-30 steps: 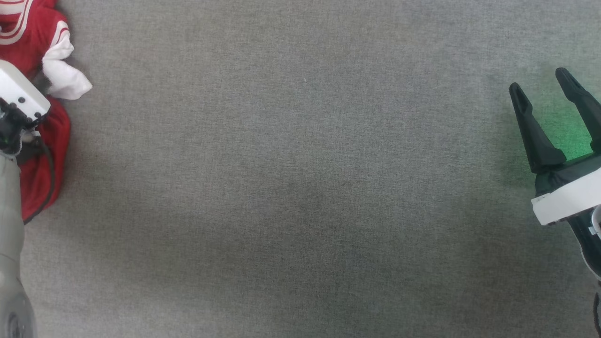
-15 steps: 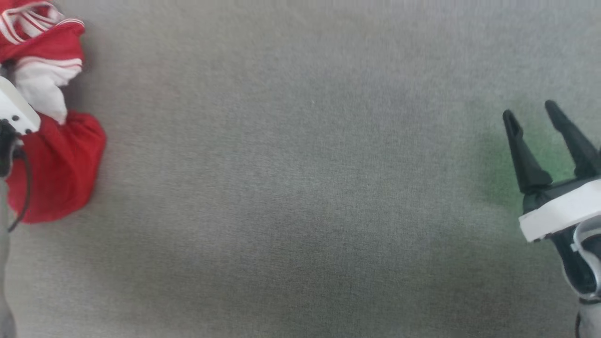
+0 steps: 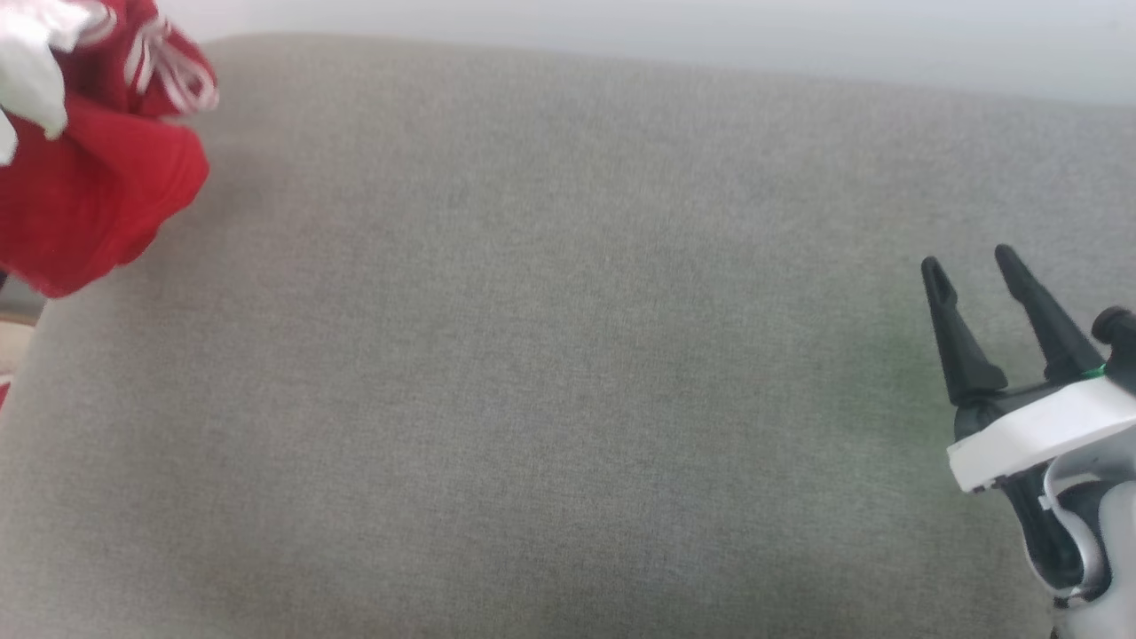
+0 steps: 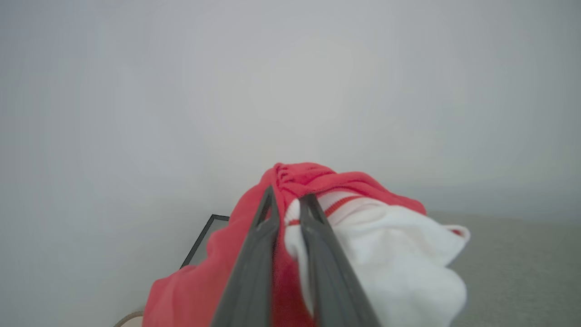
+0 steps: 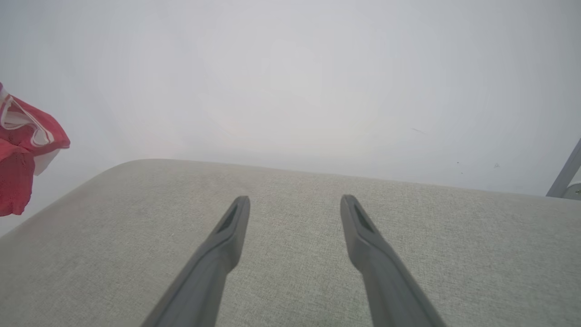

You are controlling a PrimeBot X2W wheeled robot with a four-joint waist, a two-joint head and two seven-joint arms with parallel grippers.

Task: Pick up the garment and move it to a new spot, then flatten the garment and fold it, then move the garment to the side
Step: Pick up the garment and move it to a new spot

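The garment (image 3: 89, 186), a bunched red jersey with white sleeve cloth and striped trim, hangs at the head view's upper left corner, lifted off the grey surface. In the left wrist view my left gripper (image 4: 288, 204) is shut on the garment (image 4: 390, 254), its two dark fingers pinching red and white cloth between them. My right gripper (image 3: 969, 259) stands open over the right part of the surface with nothing between its fingers; its wrist view shows the right gripper (image 5: 295, 200) wide apart and the garment (image 5: 20, 159) dangling at the far left.
A grey fabric-covered table (image 3: 550, 373) spreads across the head view, with its far edge against a pale wall (image 3: 710, 35). A metal frame leg (image 5: 565, 175) stands beyond the table at the right wrist view's right edge.
My left gripper closed on the garment and lifted it up off the surface. The head camera tilted up, so the table's far edge and wall now show. The right gripper stays open.
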